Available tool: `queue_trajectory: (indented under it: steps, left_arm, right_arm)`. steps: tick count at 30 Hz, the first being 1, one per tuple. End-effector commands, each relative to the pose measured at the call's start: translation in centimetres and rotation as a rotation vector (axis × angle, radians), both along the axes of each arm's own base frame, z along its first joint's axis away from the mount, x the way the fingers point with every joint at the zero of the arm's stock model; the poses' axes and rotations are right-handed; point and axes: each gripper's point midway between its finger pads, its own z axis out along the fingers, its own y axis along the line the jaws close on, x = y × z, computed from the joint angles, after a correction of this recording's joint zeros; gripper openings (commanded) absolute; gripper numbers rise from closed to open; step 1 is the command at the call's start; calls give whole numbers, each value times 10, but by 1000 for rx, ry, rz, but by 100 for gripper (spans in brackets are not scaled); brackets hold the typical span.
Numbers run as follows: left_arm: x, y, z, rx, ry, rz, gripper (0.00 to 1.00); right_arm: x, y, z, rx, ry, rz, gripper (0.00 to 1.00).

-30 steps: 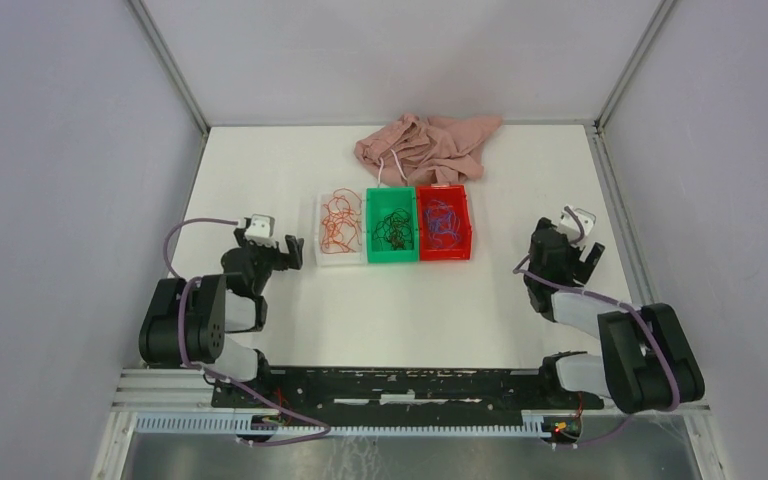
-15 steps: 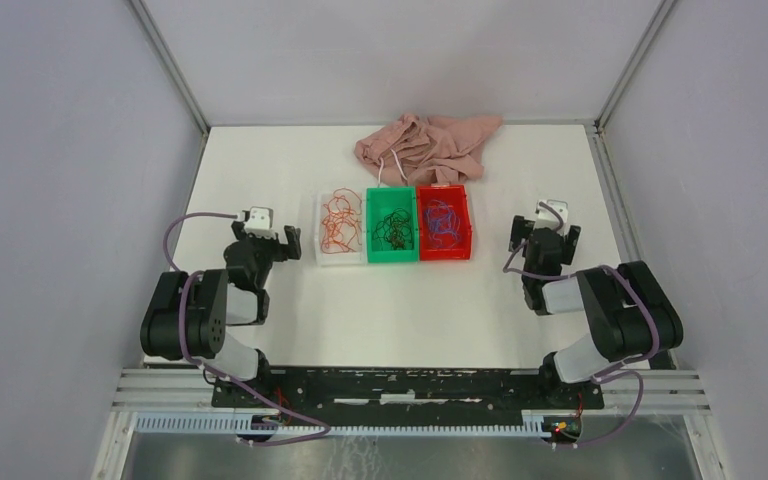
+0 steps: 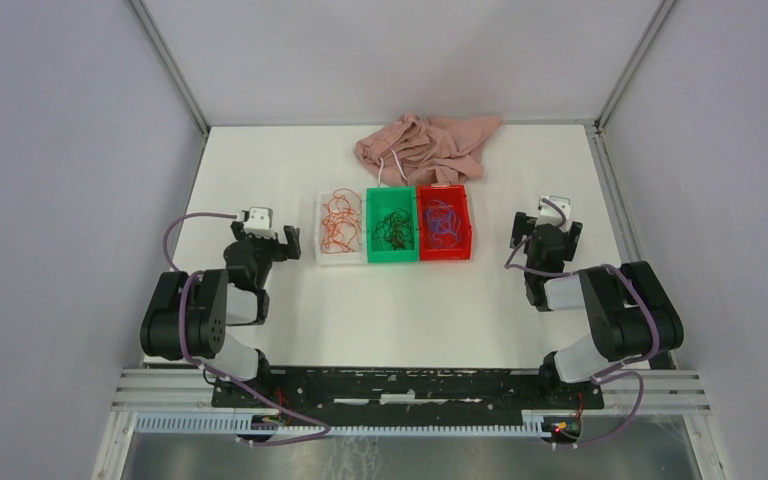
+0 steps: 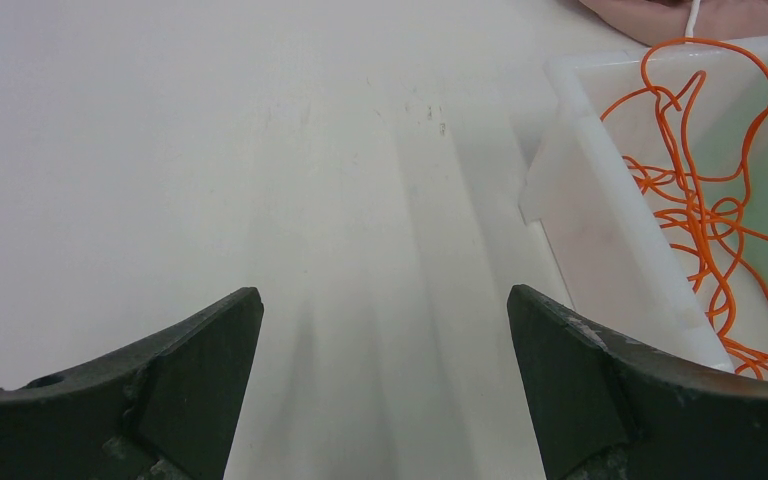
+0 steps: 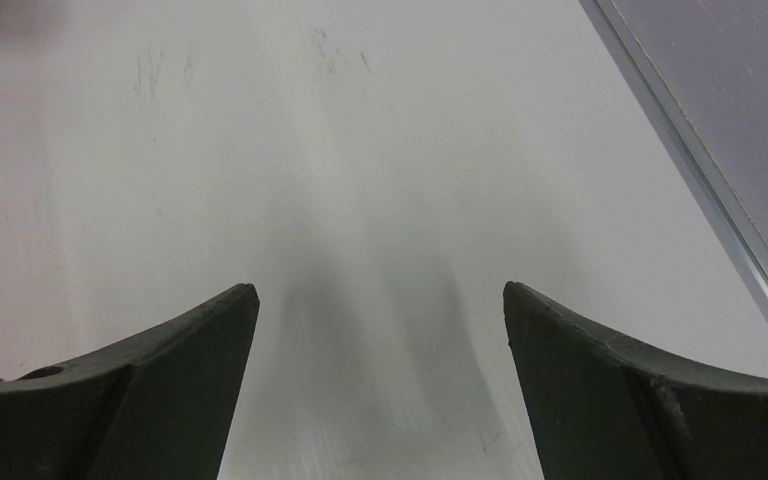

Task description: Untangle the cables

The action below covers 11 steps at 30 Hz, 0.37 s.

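Observation:
The cables lie sorted in three small bins at the table's middle. Orange cables (image 3: pixel 340 223) are in the white bin (image 3: pixel 321 245), dark cables (image 3: pixel 393 229) in the green bin (image 3: pixel 392 255), and blue-purple cables (image 3: pixel 441 222) in the red bin (image 3: pixel 444 253). My left gripper (image 3: pixel 264 236) is open and empty, low over the table just left of the white bin. In the left wrist view the orange cables (image 4: pixel 705 190) and the white bin's wall (image 4: pixel 600 225) show at right. My right gripper (image 3: pixel 546 226) is open and empty, right of the red bin, over bare table (image 5: pixel 380 180).
A crumpled pink cloth (image 3: pixel 425 146) with a white drawstring lies behind the bins at the back. The enclosure's metal rail (image 5: pixel 720 200) runs along the table's right edge close to the right gripper. Grey walls enclose the table on three sides.
The right arm folded back from a second ago, its gripper swinging left and toward the back. The left gripper shifted slightly. Both have been still for the last half second.

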Motion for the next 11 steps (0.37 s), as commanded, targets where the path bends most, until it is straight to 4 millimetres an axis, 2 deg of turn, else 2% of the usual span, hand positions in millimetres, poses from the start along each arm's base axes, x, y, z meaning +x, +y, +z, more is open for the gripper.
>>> queue_trajectory:
  steps: [1, 11]
  left_arm:
    - [8, 1, 16, -37, -50, 22, 99]
    - [8, 1, 14, -30, -42, 32, 99]
  right_arm:
    - [11, 2, 22, 14, -73, 2, 99]
    - [11, 2, 21, 14, -73, 2, 99]
